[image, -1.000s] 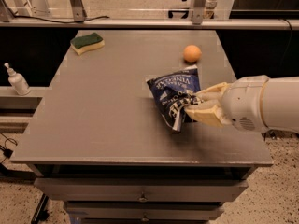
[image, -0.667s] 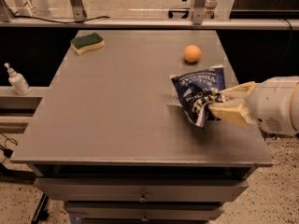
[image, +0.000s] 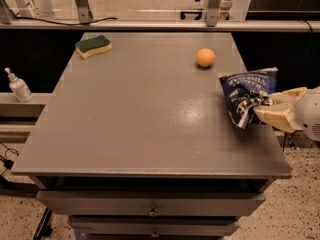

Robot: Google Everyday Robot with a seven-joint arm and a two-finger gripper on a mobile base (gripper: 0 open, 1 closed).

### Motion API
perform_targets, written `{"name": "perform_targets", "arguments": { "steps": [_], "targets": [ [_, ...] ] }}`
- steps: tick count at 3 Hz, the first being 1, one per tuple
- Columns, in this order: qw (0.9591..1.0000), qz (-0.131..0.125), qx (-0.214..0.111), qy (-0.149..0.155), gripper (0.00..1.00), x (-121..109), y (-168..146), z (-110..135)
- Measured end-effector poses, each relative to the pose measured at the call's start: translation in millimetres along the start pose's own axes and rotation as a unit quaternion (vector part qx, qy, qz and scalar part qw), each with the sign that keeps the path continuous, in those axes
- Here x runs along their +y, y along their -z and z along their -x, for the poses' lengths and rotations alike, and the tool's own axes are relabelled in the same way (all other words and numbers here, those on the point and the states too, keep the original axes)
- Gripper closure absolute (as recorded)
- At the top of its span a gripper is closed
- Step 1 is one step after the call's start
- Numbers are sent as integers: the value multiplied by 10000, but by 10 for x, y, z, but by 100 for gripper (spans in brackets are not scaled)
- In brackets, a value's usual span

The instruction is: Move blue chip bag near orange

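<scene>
The blue chip bag (image: 246, 95), dark navy with white lettering, hangs crumpled at the table's right edge, held off the surface. My gripper (image: 266, 107) comes in from the right and is shut on the bag's right side, with its cream fingers (image: 278, 115) pinching the foil. The orange (image: 205, 57) sits on the grey table (image: 140, 109) at the back right, a short way up and left of the bag, apart from it.
A green-and-yellow sponge (image: 93, 46) lies at the table's back left corner. A white pump bottle (image: 19, 85) stands on a lower shelf to the left. Drawers (image: 150, 209) sit under the table front. A metal rail runs behind the table.
My gripper has carried the blue chip bag to the right, from the table's middle right out to its right edge. The orange and sponge have not moved.
</scene>
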State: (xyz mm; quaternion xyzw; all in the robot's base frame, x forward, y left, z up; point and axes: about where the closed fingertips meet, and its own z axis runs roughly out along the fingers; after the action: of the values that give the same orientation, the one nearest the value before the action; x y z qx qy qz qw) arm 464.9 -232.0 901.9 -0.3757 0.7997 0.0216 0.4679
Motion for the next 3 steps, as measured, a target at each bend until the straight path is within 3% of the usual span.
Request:
{"name": "perform_targets", "arguments": {
  "steps": [3],
  "targets": [
    [9955, -871, 252, -269, 100, -722, 8, -375]
  ]
}}
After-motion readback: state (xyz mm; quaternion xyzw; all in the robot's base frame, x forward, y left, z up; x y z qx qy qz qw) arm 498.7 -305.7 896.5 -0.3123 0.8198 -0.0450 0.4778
